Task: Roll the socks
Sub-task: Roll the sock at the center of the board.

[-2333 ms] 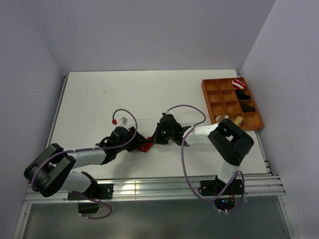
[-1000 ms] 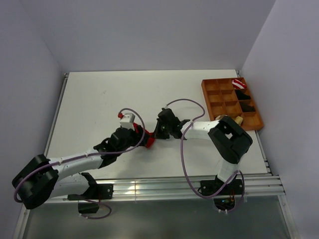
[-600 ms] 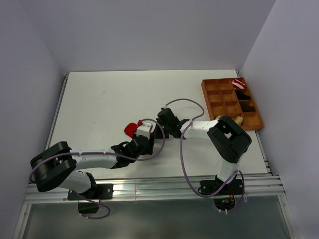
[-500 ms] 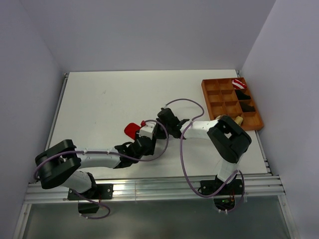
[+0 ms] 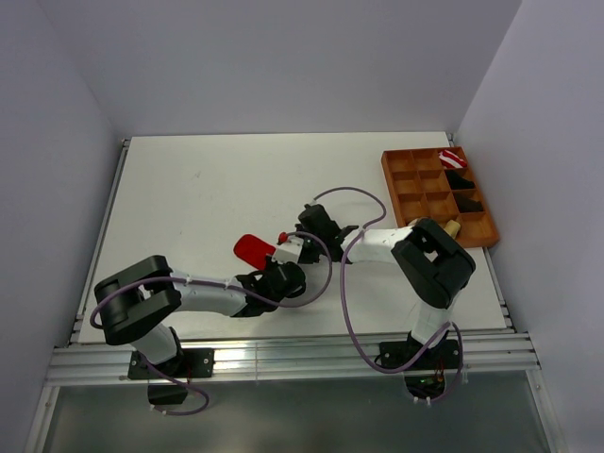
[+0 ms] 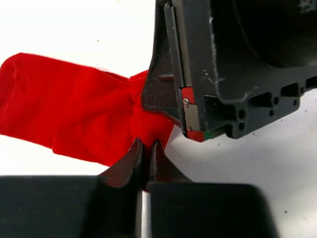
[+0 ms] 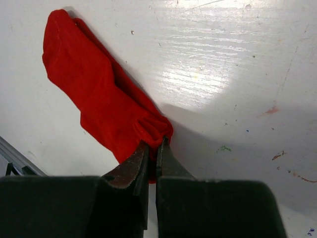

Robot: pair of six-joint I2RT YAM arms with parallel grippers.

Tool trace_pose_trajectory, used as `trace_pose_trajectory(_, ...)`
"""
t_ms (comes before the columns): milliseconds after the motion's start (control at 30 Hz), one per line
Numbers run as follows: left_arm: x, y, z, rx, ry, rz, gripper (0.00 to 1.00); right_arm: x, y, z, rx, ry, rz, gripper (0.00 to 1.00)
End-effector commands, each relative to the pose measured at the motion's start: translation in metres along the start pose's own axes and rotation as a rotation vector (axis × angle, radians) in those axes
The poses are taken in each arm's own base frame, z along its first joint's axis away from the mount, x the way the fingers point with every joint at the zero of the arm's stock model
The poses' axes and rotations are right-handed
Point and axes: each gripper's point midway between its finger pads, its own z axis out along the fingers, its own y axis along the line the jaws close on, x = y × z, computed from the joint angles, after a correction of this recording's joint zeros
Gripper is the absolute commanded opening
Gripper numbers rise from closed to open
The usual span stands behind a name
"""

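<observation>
**Grippers meeting on the red sock, front-centre of the table**

Location: the red sock (image 5: 253,248) lies flat on the white table (image 5: 189,189), a little toward the near edge, well apart from the orange tray (image 5: 387,179) at the far right. Its rounded end points left; its right end is bunched where both grippers work.

Left arm (image 5: 203,294): elbow folded back close above its base, forearm stretched low and rightward across the near part of the table, wrist turned up toward the sock's right end. In the wrist view the left gripper (image 6: 146,148) has its fingertips drawn almost together, pinching the sock's near edge, with red fabric showing in the thin slit between them.

Right arm (image 5: 377,247): elbow raised over the right side of the table, forearm reaching left and down, cable looping above it. The right gripper (image 7: 152,148) is pressed together on a small puckered fold at the sock's right end. Seen from the left wrist, one of its fingers comes down onto the cloth just beyond the left gripper's tips, the two grippers nearly touching.

Tray: a red-and-white bundle (image 5: 452,158) sits in the far right compartment, and black bundles (image 5: 462,179) in the compartments below it.
</observation>
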Motion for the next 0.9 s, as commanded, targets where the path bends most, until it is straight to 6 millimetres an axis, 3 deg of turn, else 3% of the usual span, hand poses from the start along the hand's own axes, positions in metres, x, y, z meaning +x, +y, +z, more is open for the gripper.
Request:
trace_pose_trajectory(0,0.001,0.006,0.003,-0.063,0.009,-0.020,0.01,0.013,-0.013,0.006,0.031,0.047,0.007,0.00)
trace_pose_trajectory(133,0.009,0.007,0.002,-0.066,0.033,-0.069,0.01,0.012,-0.009,0.003,-0.006,0.036,0.021,0.01)
trace_pose_trajectory(200,0.013,0.006,0.002,-0.049,0.056,-0.123,0.01,0.006,0.002,-0.001,-0.073,0.007,0.038,0.07)
trace_pose_trajectory(333,0.020,0.000,0.001,0.047,0.119,-0.238,0.01,-0.007,0.012,-0.018,-0.162,-0.067,0.064,0.27)
trace_pose_trajectory(400,0.017,0.003,0.002,0.070,0.131,-0.287,0.00,-0.013,0.016,-0.024,-0.184,-0.105,0.058,0.34)
trace_pose_trajectory(533,0.011,0.002,-0.001,0.168,0.164,-0.400,0.00,-0.024,0.020,-0.042,-0.218,-0.189,0.062,0.57)
trace_pose_trajectory(567,0.008,-0.006,-0.004,0.231,0.178,-0.439,0.00,-0.025,0.020,-0.044,-0.218,-0.203,0.067,0.59)
trace_pose_trajectory(633,0.008,0.004,0.000,0.242,0.195,-0.492,0.00,-0.025,0.018,-0.048,-0.226,-0.222,0.071,0.64)
trace_pose_trajectory(867,0.008,0.007,0.004,0.312,0.286,-0.662,0.00,-0.016,0.011,-0.046,-0.257,-0.223,0.128,0.66)
